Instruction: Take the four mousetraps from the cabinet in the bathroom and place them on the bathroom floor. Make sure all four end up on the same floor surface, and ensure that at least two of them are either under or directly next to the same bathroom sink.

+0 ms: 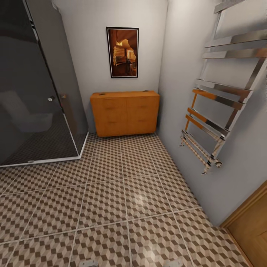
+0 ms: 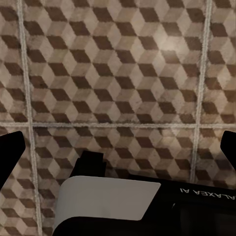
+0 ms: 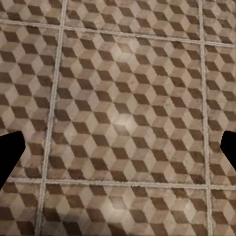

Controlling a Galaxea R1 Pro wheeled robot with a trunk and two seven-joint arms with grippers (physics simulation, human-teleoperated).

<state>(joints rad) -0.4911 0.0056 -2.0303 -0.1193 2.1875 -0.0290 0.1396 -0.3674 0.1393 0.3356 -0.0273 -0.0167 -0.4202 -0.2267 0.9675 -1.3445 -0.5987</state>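
Mousetraps cannot be made out anywhere. Nearest, both wrist views look down on the bathroom floor (image 1: 122, 207), each pair of jaws spread wide at the frame edges with nothing between them. Farther off, the cabinet (image 1: 125, 113) stands against the back wall's right corner, its drawers closed, between a dark glass shower enclosure (image 1: 33, 92) and a chrome towel rail (image 1: 218, 111).

On the cabinet (image 1: 125, 113) top we make out two small dark specks, too small to identify. The towel rail (image 1: 222, 92) runs off the upper right edge, the wooden door (image 1: 252, 226) off the lower right corner. The shower glass (image 1: 33, 92) leaves its inside murky. In both wrist views, fingertips (image 2: 11, 157) (image 3: 10, 152) barely poke in at the side edges.
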